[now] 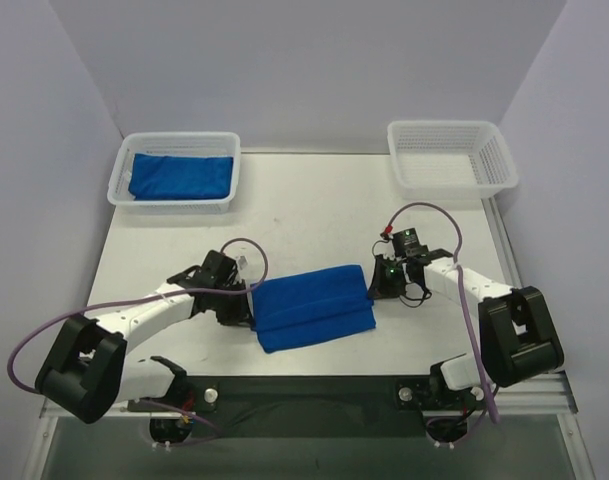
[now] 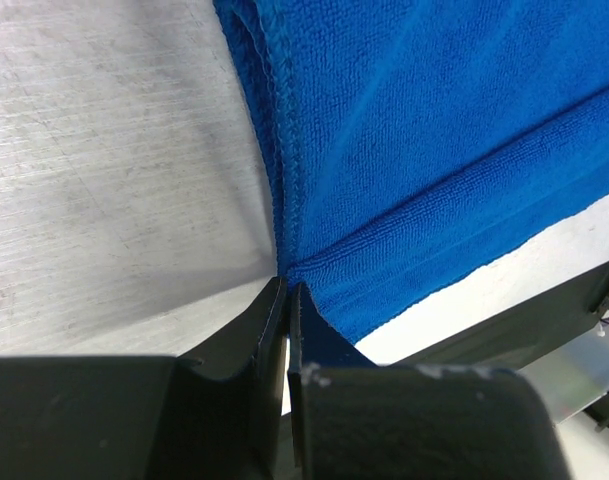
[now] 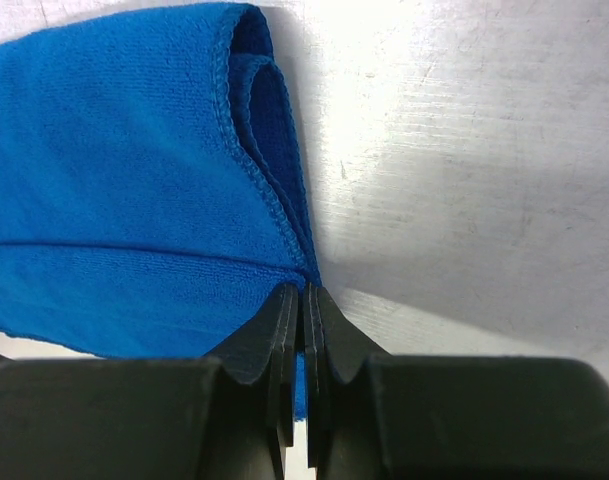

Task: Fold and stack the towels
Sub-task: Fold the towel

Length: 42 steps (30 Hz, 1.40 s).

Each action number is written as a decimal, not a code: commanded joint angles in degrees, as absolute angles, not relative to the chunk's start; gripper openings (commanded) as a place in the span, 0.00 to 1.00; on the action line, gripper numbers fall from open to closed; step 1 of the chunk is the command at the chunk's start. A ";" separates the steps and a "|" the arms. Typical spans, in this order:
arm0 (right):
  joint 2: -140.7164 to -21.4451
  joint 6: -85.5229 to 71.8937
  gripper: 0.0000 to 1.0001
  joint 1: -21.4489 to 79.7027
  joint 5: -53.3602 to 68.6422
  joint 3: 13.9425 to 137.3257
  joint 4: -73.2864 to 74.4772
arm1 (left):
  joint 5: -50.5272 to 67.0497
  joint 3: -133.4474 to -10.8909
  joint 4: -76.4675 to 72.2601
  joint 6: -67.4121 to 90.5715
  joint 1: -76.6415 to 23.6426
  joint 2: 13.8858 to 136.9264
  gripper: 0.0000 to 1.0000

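A blue towel (image 1: 314,305) lies folded in the middle of the table, its layers showing at both ends. My left gripper (image 1: 250,305) is at its left end, and in the left wrist view the jaws (image 2: 287,288) are shut on the hem where the towel (image 2: 434,130) pinches together. At the right end is my right gripper (image 1: 376,285). The right wrist view shows this gripper (image 3: 305,292) shut on the towel (image 3: 114,180), with blue cloth between the fingers. Another folded towel (image 1: 181,176) lies in the back-left basket.
A white mesh basket (image 1: 119,180) at the back left holds the folded towel. A second white mesh basket (image 1: 452,160) stands at the back right with nothing in it. Both arm bases and cables sit along the near edge of the table (image 1: 304,215).
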State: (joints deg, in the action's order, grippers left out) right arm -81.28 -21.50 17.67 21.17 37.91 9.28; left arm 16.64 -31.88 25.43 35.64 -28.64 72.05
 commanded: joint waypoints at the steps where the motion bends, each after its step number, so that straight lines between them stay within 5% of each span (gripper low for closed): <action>1: -80.33 -22.50 0.00 17.32 19.16 40.42 9.32 | 13.46 -34.54 24.26 36.65 -28.74 71.19 0.00; 18: -93.78 -27.33 0.00 14.94 20.13 46.57 1.49 | 10.89 -54.30 21.44 28.39 -21.27 93.25 0.00; 42: -77.43 -26.89 0.00 15.20 20.48 42.46 8.70 | 15.73 -44.31 26.99 27.33 -22.06 76.64 0.00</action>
State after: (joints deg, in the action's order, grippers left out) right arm -79.15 -25.61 15.33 21.06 43.97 5.93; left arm 14.04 -46.61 26.63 26.44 -21.63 76.14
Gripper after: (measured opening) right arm 0.043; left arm 0.124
